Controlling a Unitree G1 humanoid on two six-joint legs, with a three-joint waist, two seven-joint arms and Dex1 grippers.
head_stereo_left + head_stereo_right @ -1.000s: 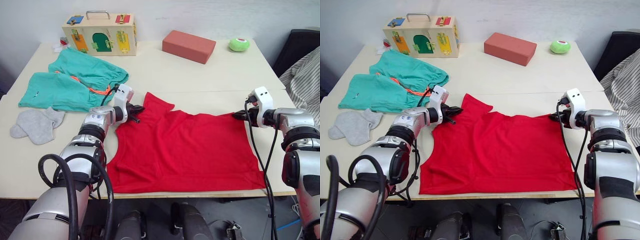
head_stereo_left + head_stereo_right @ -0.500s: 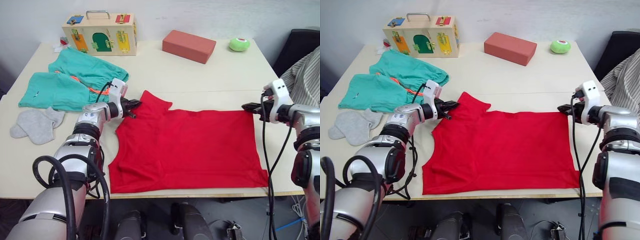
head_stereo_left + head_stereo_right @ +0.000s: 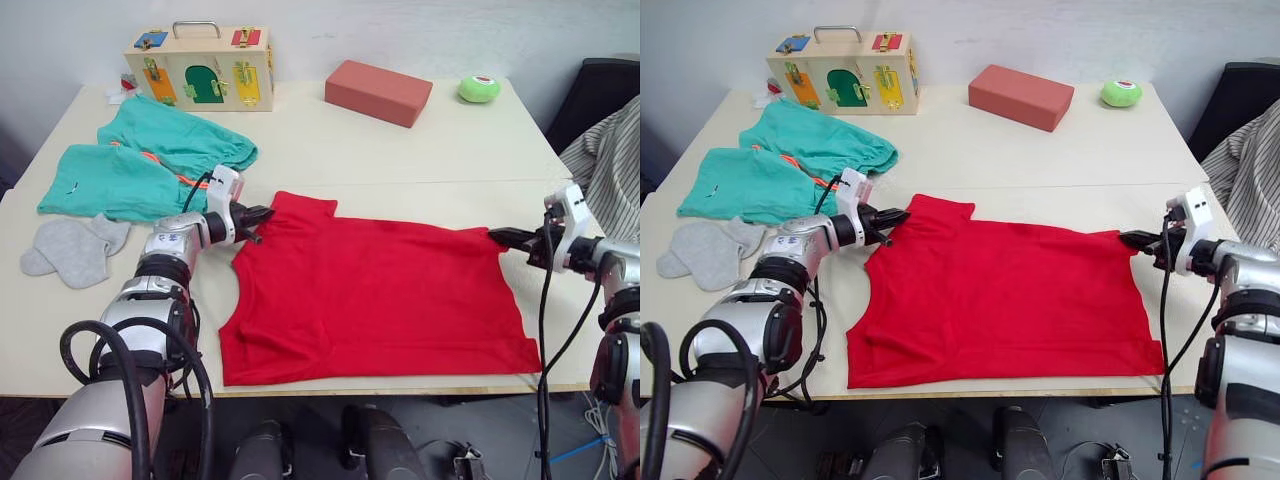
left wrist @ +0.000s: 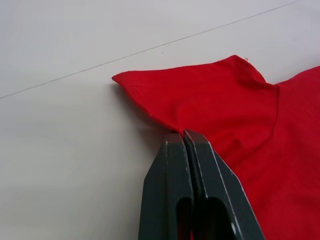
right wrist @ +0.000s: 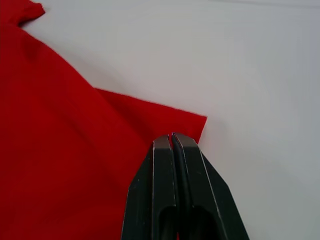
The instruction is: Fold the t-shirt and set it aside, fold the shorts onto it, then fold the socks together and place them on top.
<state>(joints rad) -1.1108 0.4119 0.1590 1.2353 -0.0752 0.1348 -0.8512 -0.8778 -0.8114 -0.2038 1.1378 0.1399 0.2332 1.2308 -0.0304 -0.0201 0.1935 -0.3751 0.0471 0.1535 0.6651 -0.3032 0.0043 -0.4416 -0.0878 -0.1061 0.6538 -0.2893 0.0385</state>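
Note:
The red t-shirt [image 3: 370, 290] lies spread flat on the table's front half. My left gripper [image 3: 262, 215] is shut on its far left corner by the sleeve, and the left wrist view shows the fingers [image 4: 172, 165] pinching red cloth. My right gripper [image 3: 497, 237] is shut on the far right corner, its fingers [image 5: 165, 165] closed on the hem. The teal shorts [image 3: 140, 165] with an orange drawstring lie crumpled at the far left. The grey socks [image 3: 72, 247] rest just in front of them near the left edge.
A wooden latch box [image 3: 200, 67], a salmon brick-shaped block [image 3: 377, 92] and a green ball [image 3: 478, 89] stand along the table's back edge. Striped fabric [image 3: 612, 165] hangs beyond the right edge of the table [image 3: 420, 150].
Both grippers have moved outward, left one to the left and right one to the right, drawing the t-shirt's far edge wider and flatter. Shorts and socks have not moved.

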